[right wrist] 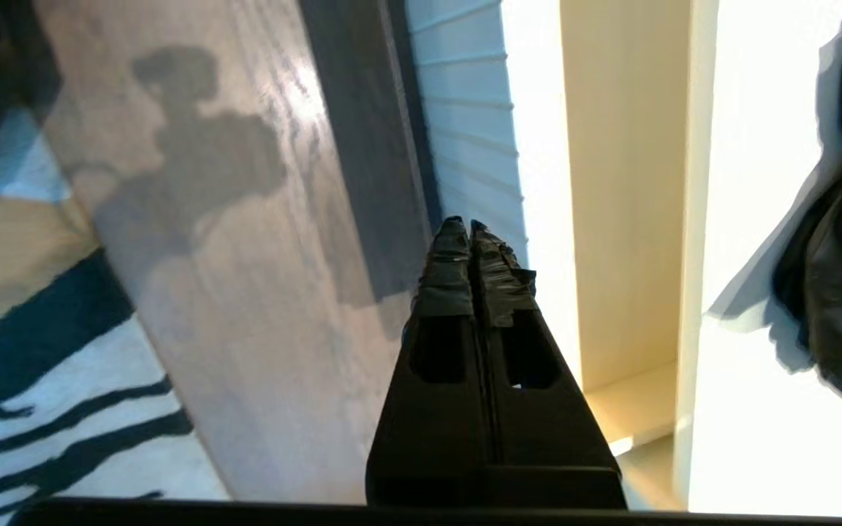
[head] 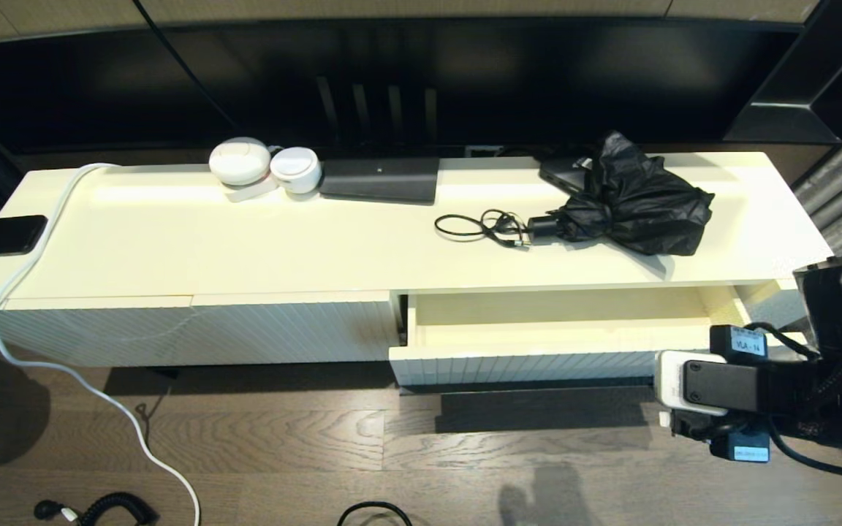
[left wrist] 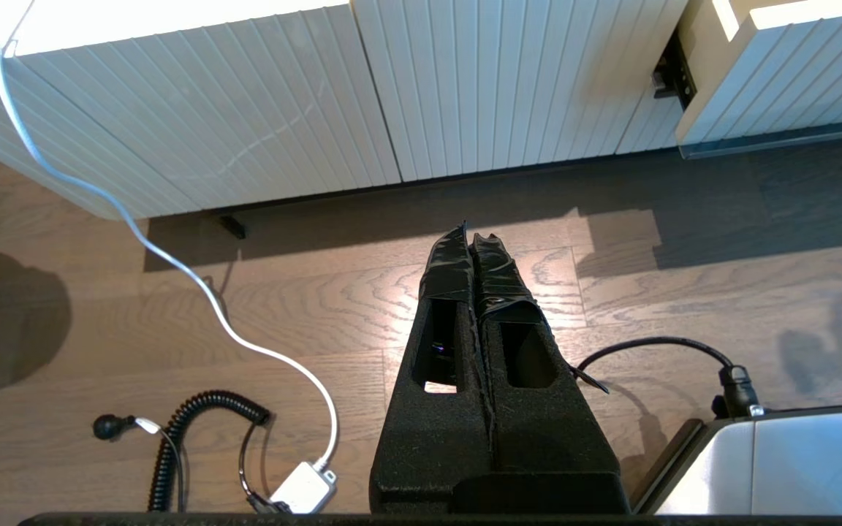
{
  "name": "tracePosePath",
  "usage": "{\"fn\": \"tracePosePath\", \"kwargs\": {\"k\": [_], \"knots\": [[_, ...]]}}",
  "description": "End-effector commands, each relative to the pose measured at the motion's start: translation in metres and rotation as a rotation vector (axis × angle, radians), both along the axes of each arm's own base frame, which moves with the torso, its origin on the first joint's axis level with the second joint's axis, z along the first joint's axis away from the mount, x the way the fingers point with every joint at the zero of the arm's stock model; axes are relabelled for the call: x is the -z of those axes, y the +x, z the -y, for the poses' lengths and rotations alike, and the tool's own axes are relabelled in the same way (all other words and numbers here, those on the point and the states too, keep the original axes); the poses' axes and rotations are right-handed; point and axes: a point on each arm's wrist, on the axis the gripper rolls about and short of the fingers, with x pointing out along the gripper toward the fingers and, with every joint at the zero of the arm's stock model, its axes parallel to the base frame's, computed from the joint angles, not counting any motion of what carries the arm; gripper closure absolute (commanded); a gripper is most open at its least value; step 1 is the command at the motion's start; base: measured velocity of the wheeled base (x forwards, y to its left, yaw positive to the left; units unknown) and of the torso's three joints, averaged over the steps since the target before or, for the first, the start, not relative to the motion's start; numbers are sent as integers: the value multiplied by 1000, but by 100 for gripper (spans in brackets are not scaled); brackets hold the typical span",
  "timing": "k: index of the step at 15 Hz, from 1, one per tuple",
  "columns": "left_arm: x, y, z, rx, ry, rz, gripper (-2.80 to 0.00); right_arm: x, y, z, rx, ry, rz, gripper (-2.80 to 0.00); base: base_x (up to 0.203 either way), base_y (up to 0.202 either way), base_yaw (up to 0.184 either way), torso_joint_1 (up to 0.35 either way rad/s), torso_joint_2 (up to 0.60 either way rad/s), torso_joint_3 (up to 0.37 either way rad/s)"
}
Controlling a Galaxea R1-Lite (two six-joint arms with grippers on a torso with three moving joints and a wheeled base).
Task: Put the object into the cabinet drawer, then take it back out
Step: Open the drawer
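Drawer pulled open, nothing placed in it yet

The right gripper (right wrist: 469, 228) is clenched empty before the cabinet drawer (head: 538, 359); the folded umbrella (head: 636, 196) on top, judged the object, must be grasped next

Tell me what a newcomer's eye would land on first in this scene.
First the open cabinet drawer, pulled out at the right end of the long white cabinet, nothing visible inside it. Next the crumpled black umbrella lying on the cabinet top right above that drawer, a tangled black cord beside it. The right gripper hangs shut and empty by the drawer's ribbed front.
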Motion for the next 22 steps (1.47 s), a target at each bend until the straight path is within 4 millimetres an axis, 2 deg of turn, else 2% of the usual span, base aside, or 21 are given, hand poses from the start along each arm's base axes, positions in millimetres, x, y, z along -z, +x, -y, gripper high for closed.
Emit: {"fn": "tracePosePath", "kwargs": {"k": [1, 6, 9, 13, 18, 22], "knots": [[0, 0, 0, 0, 2, 0, 0, 8, 19, -9, -6, -18, -29, 0, 0, 0, 0, 0, 0, 0], [0, 0, 0, -1, 2, 1, 0, 24, 74, -34, -5, -27, -20, 0, 0, 0, 0, 0, 0, 0], [0, 0, 0, 0, 1, 0, 0, 22, 103, -38, 14, -40, 13, 0, 0, 0, 0, 0, 0, 0], [0, 0, 0, 0, 0, 0, 0, 16, 126, -40, -4, -83, 37, 0, 0, 0, 0, 0, 0, 0], [0, 0, 0, 0, 0, 0, 0, 7, 146, -38, -22, -146, 5, 0, 0, 0, 0, 0, 0, 0], [0, 0, 0, 0, 0, 0, 0, 9, 163, -36, -23, -174, -8, 0, 0, 0, 0, 0, 0, 0]]}}
